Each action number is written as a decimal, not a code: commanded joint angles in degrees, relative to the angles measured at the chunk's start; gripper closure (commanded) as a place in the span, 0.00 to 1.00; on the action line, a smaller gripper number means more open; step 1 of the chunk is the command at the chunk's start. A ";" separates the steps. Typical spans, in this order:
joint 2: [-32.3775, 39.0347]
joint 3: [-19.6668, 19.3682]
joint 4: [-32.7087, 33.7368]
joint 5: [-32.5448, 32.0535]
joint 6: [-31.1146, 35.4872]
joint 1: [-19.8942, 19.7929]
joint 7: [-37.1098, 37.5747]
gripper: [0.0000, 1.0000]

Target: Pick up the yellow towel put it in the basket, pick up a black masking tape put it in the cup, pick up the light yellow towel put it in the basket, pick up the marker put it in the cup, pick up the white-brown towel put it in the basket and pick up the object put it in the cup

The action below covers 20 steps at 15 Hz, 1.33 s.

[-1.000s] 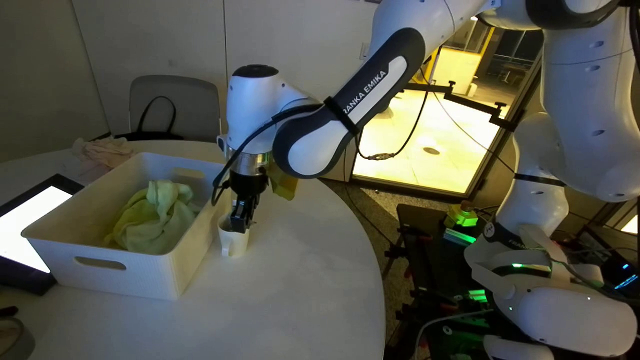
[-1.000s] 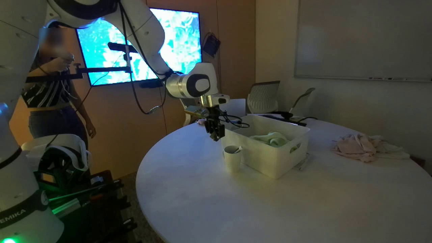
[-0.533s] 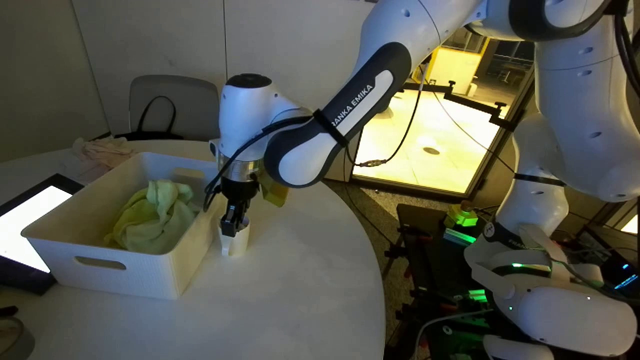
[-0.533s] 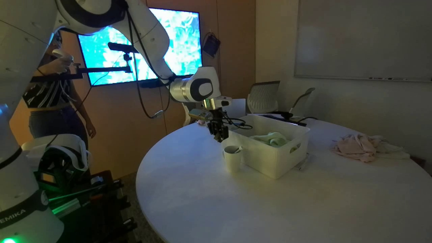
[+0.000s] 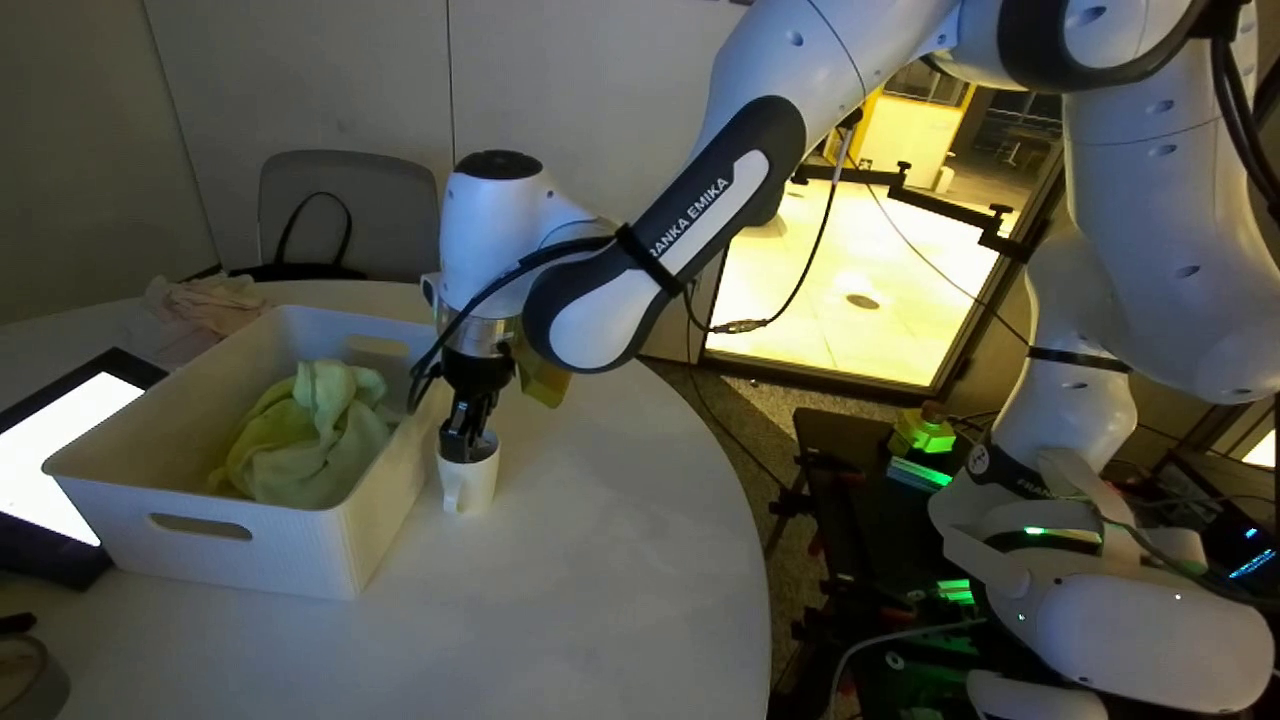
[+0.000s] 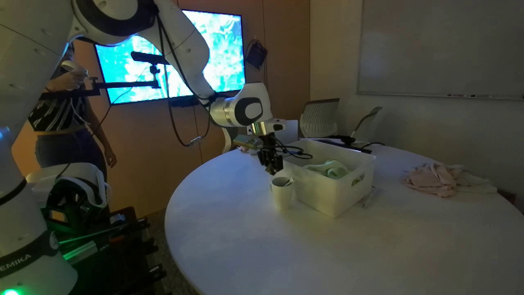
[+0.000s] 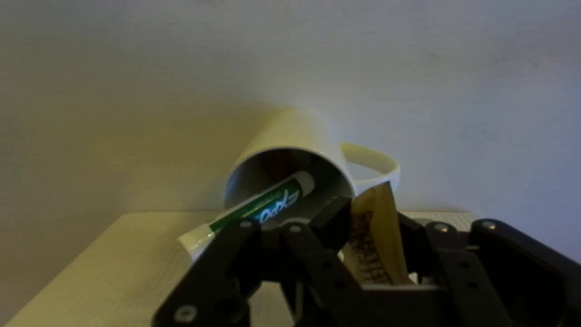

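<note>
Wrist view: the gripper (image 7: 373,222) is clamping a small yellow-brown packet (image 7: 376,247) between its fingers (image 7: 333,225), and the packet's tip is overlapping, along this line of sight, the rim of the white cup (image 7: 295,136) beside the handle (image 7: 379,160). The marker (image 7: 249,211) is leaning out of the cup's mouth, one end inside, one jutting past the rim. Its green label is bearing the brand EXPO in pale letters; a smaller line is proving illegible. The packet is carrying dark print, too blurred for reading.

In an exterior view, the gripper is pointing down at the upright cup; whether the packet is sitting within the mouth or above it cannot be told. The white tub (image 5: 280,548) is standing just beside the cup, with a yellow towel (image 5: 262,420) and a light yellow towel (image 5: 315,465) lying bunched within. Above the cup, the arm (image 5: 690,225) is displaying RANKA EMIKA, a black strap (image 5: 650,260) sitting against the start of the lettering.

In an exterior view, the gripper is hovering near the cup's rim. Well apart from the cup, the robot's lower column (image 6: 24,258) is reading EMIKA on a dark band.
</note>
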 commanded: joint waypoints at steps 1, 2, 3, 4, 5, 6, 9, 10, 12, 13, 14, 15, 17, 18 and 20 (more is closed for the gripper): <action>1.12 -1.11 1.70 -1.12 1.11 0.63 1.03 0.97; 1.34 -1.17 1.94 -1.07 1.10 0.60 0.98 0.97; 1.51 -1.21 2.13 -1.06 1.17 0.57 0.92 0.97; 1.77 -1.32 2.44 -1.11 1.23 0.63 0.98 0.97; 2.09 -1.35 2.80 -1.08 1.10 0.61 0.92 0.97; 2.32 -1.41 3.06 -1.09 1.02 0.63 0.92 0.97; 2.72 -1.59 3.46 -1.18 1.01 0.67 0.87 0.63; 2.70 -1.71 3.43 -1.32 1.03 0.72 0.85 0.63; 2.77 -1.88 3.50 -1.35 1.28 0.76 0.98 0.49; 2.68 -1.81 3.45 -1.28 1.16 0.64 0.73 0.42; 2.64 -1.89 3.38 -1.31 1.24 0.67 0.81 0.33; 2.34 -1.77 3.06 -1.10 1.23 0.54 0.72 0.26; 0.75 -1.37 1.65 -0.74 0.07 0.30 0.20 0.11; -0.25 -1.24 0.71 -0.61 0.07 0.25 0.14 0.04; -3.53 -0.78 -2.00 -0.58 -0.99 0.14 -0.65 0.00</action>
